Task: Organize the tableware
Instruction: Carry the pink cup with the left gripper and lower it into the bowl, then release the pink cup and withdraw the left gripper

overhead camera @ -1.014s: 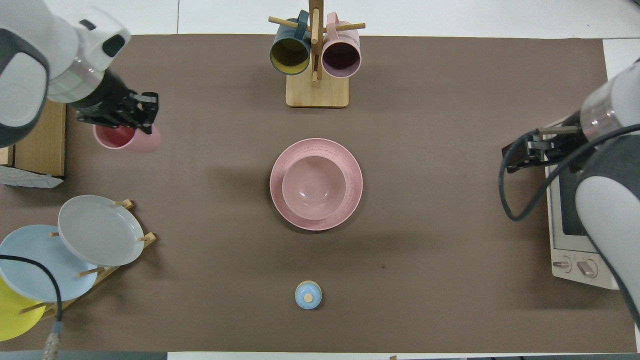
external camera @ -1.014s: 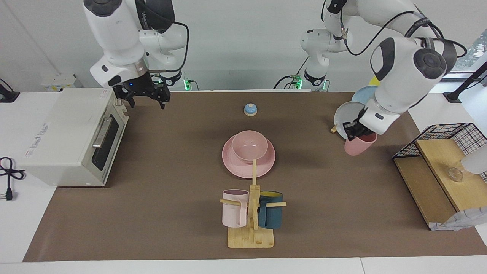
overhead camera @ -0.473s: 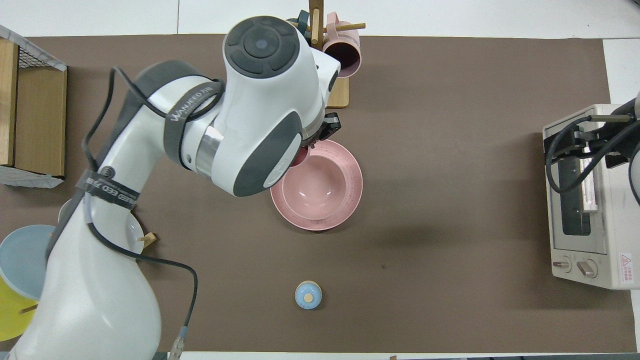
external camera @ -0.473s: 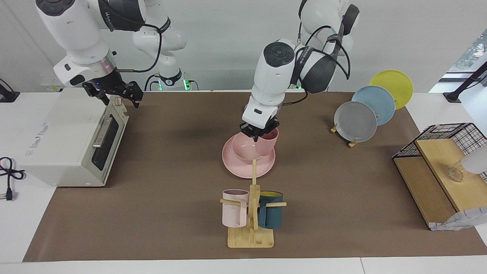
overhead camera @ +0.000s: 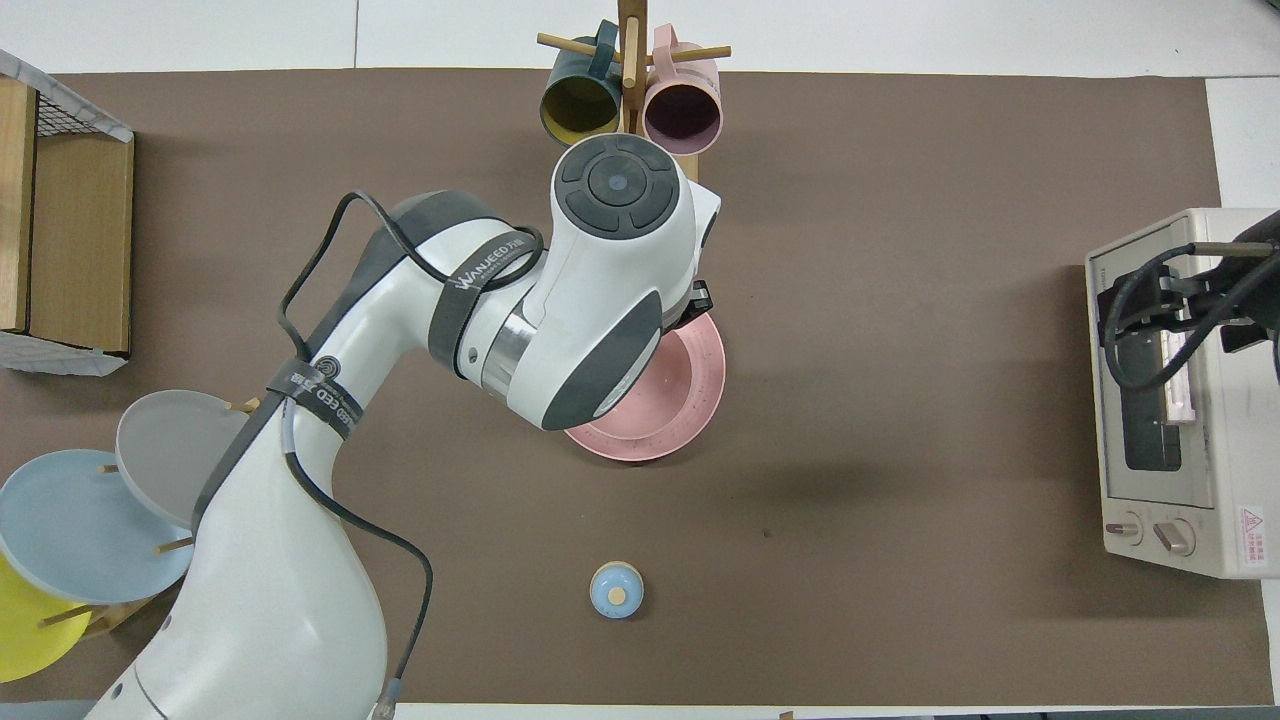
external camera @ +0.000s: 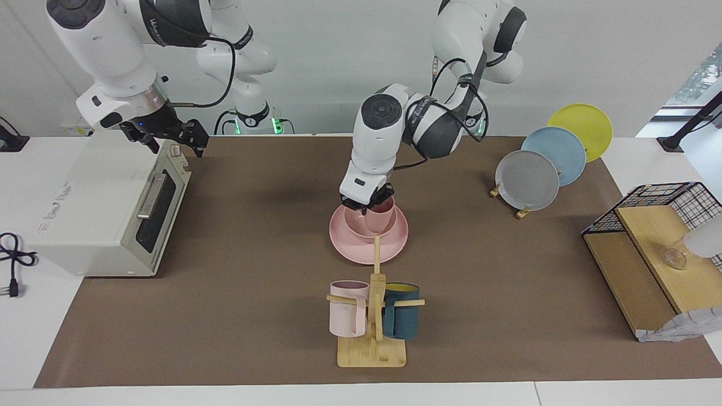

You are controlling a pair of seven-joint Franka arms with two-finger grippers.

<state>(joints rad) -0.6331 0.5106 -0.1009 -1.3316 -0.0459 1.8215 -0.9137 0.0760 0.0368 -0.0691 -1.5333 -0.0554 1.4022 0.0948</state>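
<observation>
Overhead view: left arm hides bowl (external camera: 356, 221), cup (external camera: 378, 216), left end effector (external camera: 366, 206).

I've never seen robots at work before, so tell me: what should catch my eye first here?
The left hand, at mid-table, grips a pink cup set down into the pink bowl on the pink plate. The right hand waits over the toaster oven. Two mugs hang on a wooden mug rack, farther from the robots than the plate.
</observation>
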